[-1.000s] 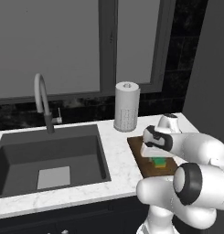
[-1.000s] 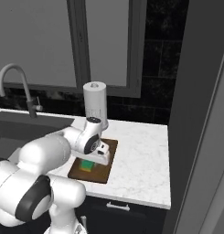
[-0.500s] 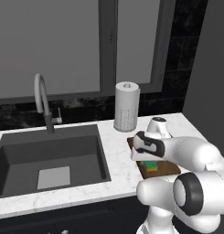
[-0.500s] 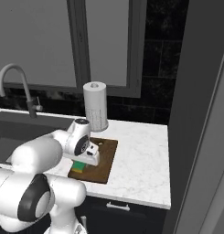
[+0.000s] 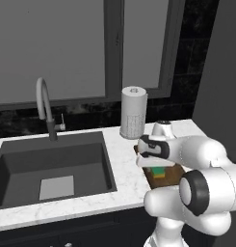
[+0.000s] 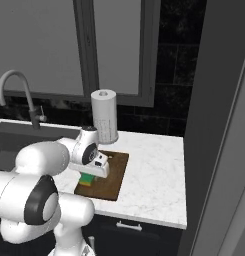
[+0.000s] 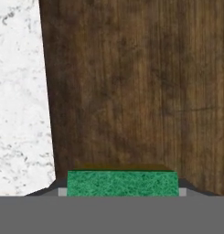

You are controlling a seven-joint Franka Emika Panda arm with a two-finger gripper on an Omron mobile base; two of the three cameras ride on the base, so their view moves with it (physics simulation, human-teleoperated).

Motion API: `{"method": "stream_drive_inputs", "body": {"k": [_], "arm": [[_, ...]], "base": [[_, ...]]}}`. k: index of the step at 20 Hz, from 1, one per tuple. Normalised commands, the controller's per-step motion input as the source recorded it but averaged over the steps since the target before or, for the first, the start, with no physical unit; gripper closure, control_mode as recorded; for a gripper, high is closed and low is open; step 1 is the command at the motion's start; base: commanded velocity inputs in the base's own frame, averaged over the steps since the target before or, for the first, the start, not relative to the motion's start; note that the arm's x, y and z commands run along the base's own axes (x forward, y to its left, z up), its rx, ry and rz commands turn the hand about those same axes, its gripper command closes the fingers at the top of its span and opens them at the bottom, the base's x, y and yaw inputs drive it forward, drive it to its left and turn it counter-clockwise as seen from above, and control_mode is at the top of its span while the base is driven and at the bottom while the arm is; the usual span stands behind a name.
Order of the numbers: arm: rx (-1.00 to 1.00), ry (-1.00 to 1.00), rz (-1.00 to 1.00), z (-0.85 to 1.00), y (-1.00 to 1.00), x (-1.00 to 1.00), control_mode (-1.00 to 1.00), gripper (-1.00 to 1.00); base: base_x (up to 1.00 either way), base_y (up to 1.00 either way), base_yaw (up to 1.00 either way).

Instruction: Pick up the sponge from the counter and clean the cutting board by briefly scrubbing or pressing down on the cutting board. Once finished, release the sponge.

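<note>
The green-topped sponge (image 7: 122,183) rests on the dark brown cutting board (image 7: 131,91), near the board's left edge. My gripper (image 7: 122,190) is shut on it, one dark fingertip at each end of the block. From the left base view, the sponge (image 5: 159,172) peeks out below the white hand over the cutting board (image 5: 171,174). From the right base view, my gripper (image 6: 89,175) presses the sponge (image 6: 86,179) onto the near left part of the cutting board (image 6: 113,174). The board's hole shows near its far edge.
White marble counter (image 7: 17,114) borders the board on the left. A paper towel roll (image 5: 133,112) stands behind the board by the window. The dark sink (image 5: 52,166) and its faucet (image 5: 45,108) lie to the left. A dark wall panel (image 6: 219,125) rises on the right.
The hand has slid the sponge leftward across the cutting board, toward the board's sink-side edge, keeping its grip throughout.
</note>
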Motion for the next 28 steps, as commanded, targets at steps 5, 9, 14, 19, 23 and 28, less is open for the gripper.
{"method": "stream_drive_inputs", "body": {"k": [5,9,14,19,23,28], "arm": [[0.00,-0.06,0.00,0.00,0.00,0.20,-1.00,1.00],[-0.01,-0.07,0.00,-0.21,0.01,0.09,-1.00,1.00],[-0.11,-0.06,0.00,-0.80,0.09,0.00,-1.00,1.00],[0.01,-0.06,0.03,0.07,-0.25,0.02,-1.00,1.00],[0.00,0.00,0.05,-0.01,-0.65,0.00,-1.00,1.00],[-0.01,0.00,0.01,-0.47,-0.31,0.00,-1.00,1.00]], "base": [[0.00,0.00,0.00],[0.00,0.00,0.00],[0.00,0.00,0.00],[0.00,0.00,0.00],[0.00,0.00,0.00],[0.00,0.00,0.00]]}}
